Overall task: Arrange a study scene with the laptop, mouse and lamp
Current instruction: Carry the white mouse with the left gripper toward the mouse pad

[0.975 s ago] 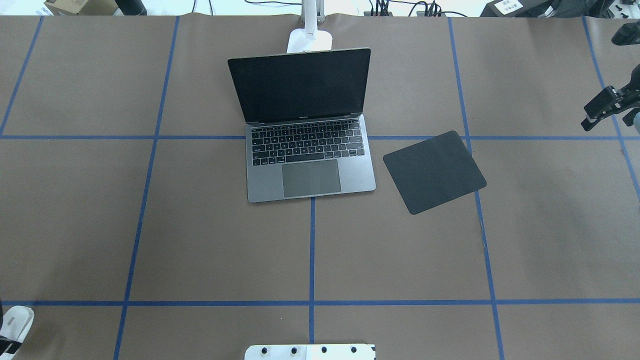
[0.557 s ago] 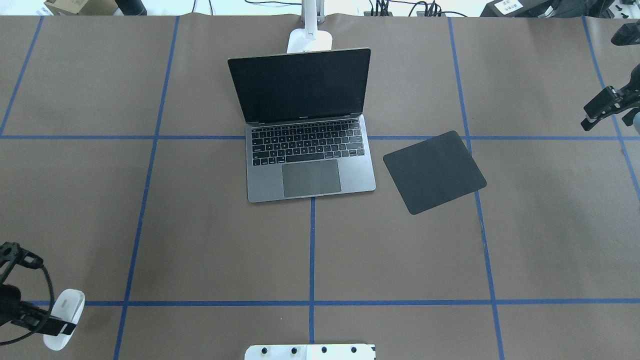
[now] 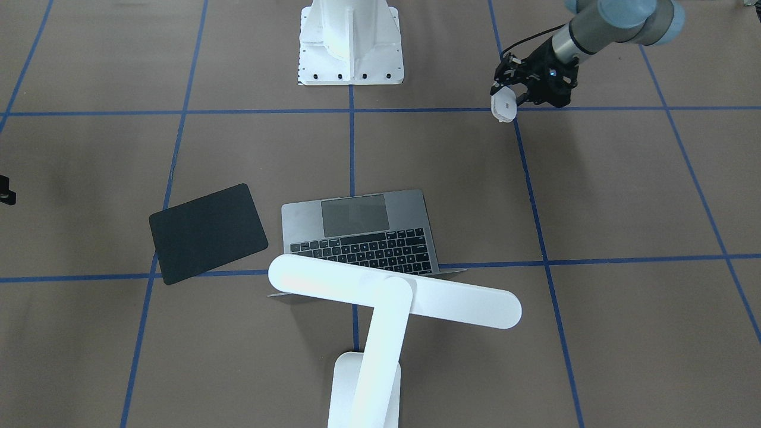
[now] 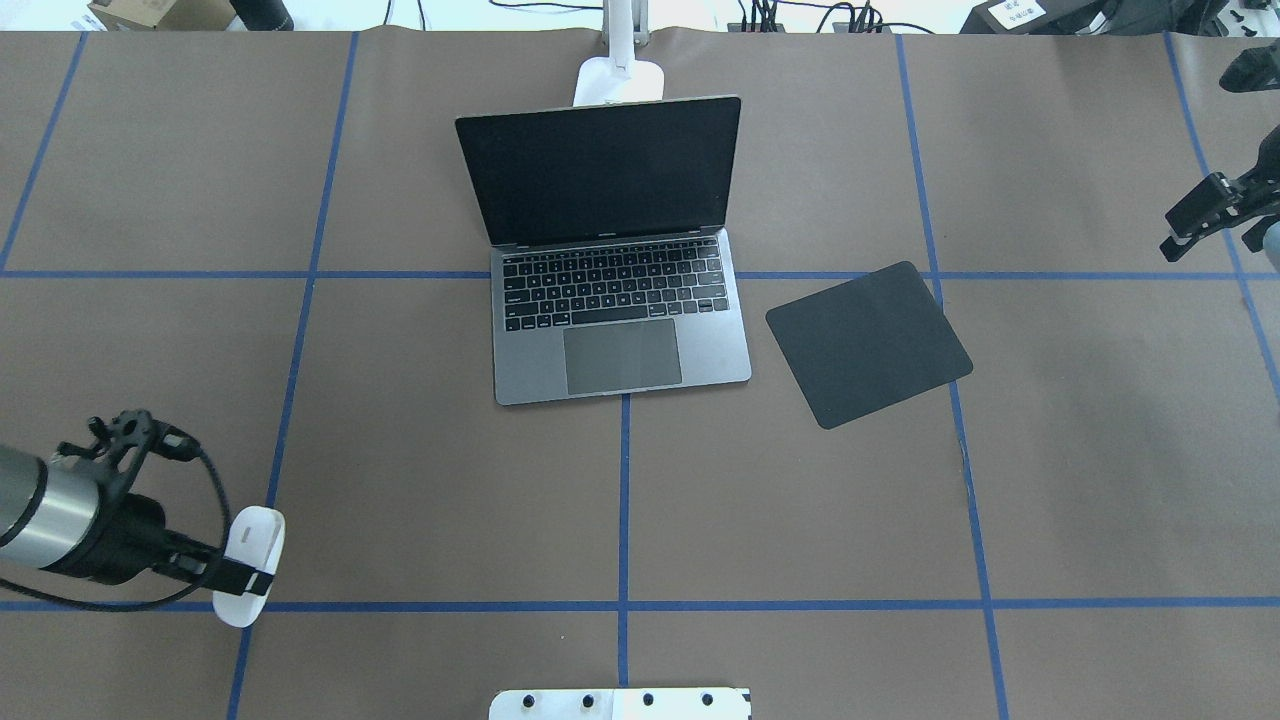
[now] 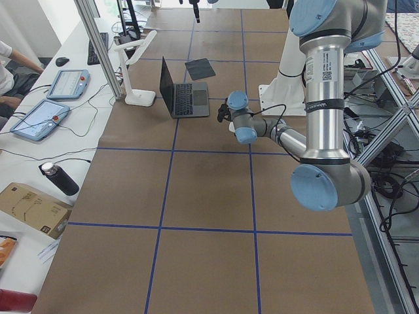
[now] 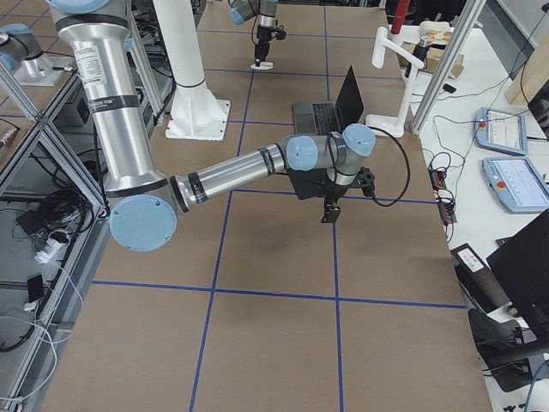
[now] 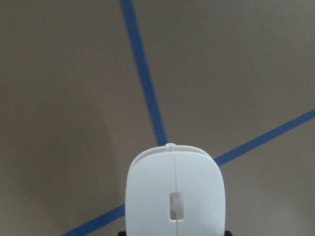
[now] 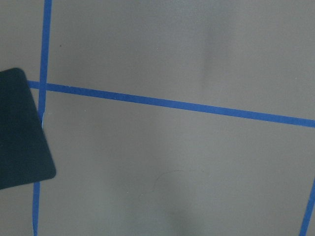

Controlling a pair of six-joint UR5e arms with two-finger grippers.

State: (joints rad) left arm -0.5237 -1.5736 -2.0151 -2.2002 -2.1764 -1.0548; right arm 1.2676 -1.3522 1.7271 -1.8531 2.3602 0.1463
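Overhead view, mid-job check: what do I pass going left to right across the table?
The left gripper gripping the white mouse → open space-grey laptop → black mousepad → right gripper at the right edge. The lamp stands behind the laptop, so it is left out.

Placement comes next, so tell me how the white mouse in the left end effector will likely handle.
The mouse looks glossy and rounded, so it may slip in the left end effector, which grips it around its middle. It is small, so probably light. Low and oval, it would likely slide rather than tip if pushed.
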